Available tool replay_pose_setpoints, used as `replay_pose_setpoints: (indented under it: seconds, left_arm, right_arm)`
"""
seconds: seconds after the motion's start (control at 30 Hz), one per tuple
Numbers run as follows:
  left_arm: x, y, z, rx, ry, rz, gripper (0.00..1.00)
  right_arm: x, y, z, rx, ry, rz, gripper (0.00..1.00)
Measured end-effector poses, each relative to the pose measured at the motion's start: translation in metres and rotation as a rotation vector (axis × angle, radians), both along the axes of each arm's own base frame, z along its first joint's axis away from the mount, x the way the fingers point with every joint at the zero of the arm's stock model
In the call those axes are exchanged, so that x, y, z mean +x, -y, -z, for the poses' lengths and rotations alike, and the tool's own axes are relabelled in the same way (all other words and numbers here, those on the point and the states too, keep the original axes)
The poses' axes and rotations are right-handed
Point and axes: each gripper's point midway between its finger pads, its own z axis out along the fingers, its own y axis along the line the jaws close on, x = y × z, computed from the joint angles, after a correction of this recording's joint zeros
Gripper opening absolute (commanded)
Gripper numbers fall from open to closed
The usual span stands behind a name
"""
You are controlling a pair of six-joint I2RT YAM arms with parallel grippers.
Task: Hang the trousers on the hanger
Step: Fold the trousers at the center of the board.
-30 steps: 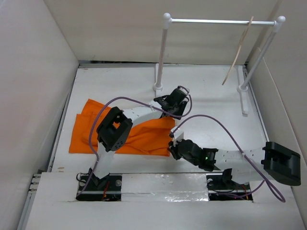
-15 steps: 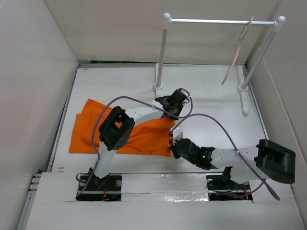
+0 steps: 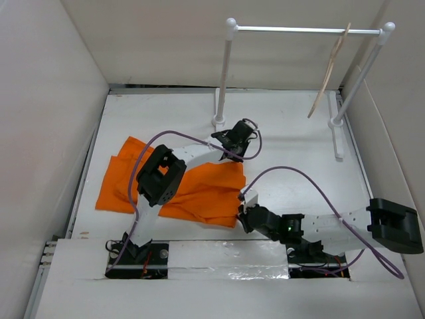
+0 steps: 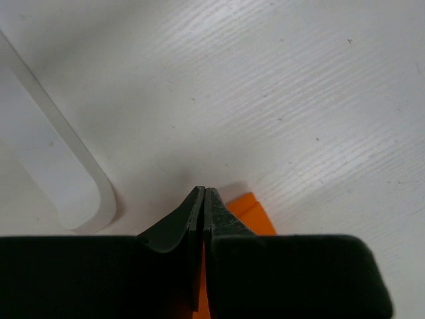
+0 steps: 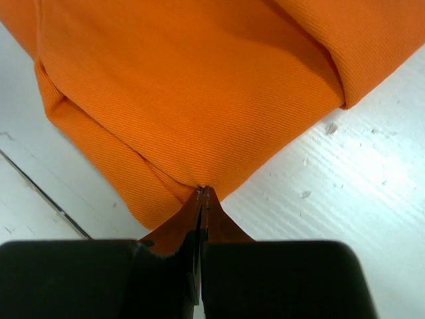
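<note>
The orange trousers lie flat on the left half of the table. My left gripper is shut on their far right corner, close to the rack's left post. In the left wrist view its fingers are pressed together with orange cloth between them and poking out on the right. My right gripper is shut on the near right corner, the cloth bunching into folds at its tips below the trousers. The beige hanger hangs from the rod at the back right, apart from both arms.
A white rack with a metal rod stands at the back on two posts with flat feet. White walls close the table in on the left, back and right. Purple cables loop over both arms.
Both grippers have shut on the trousers. The right gripper has drawn back toward the near edge, pulling the near right corner with it. The left gripper has shifted slightly left.
</note>
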Motion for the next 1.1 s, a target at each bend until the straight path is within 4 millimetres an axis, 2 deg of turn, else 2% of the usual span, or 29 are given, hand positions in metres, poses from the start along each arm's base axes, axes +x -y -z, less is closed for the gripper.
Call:
replay_pose_setpoints:
  seconds: [0.07, 0.13, 0.17, 0.23, 0.4, 0.6, 0.73, 0.83, 1.1]
  left_arm:
    - [0.006, -0.004, -0.002, -0.012, 0.000, -0.004, 0.03]
    - [0.007, -0.007, -0.006, -0.032, -0.006, 0.012, 0.20]
    - [0.004, -0.008, -0.008, -0.048, -0.016, 0.030, 0.32]
    - [-0.006, -0.009, -0.014, -0.074, -0.033, 0.075, 0.36]
    - [-0.028, 0.001, -0.030, -0.089, -0.022, 0.180, 0.33]
    - [-0.054, 0.011, -0.028, -0.113, -0.036, 0.277, 0.35]
    - [-0.059, 0.016, -0.029, -0.128, -0.059, 0.325, 0.36]
    - [-0.055, 0.025, -0.028, -0.138, -0.063, 0.355, 0.37]
    - [-0.060, 0.037, -0.007, -0.135, -0.135, 0.414, 0.37]
  right_arm:
    - [-0.003, 0.007, 0.008, -0.005, -0.018, 0.012, 0.00]
    - [-0.005, 0.014, 0.017, -0.014, -0.031, 0.026, 0.00]
    - [-0.005, 0.016, 0.018, -0.014, -0.035, 0.036, 0.00]
    - [-0.004, 0.017, 0.017, -0.007, -0.036, 0.048, 0.00]
    - [-0.002, 0.022, 0.013, 0.019, -0.033, 0.061, 0.00]
    - [0.008, 0.040, 0.008, 0.053, -0.016, 0.097, 0.00]
    - [0.010, 0.043, 0.002, 0.077, -0.002, 0.091, 0.00]
    - [0.009, 0.043, 0.000, 0.080, 0.003, 0.082, 0.00]
    - [0.006, 0.045, 0.016, 0.019, -0.019, 0.064, 0.00]
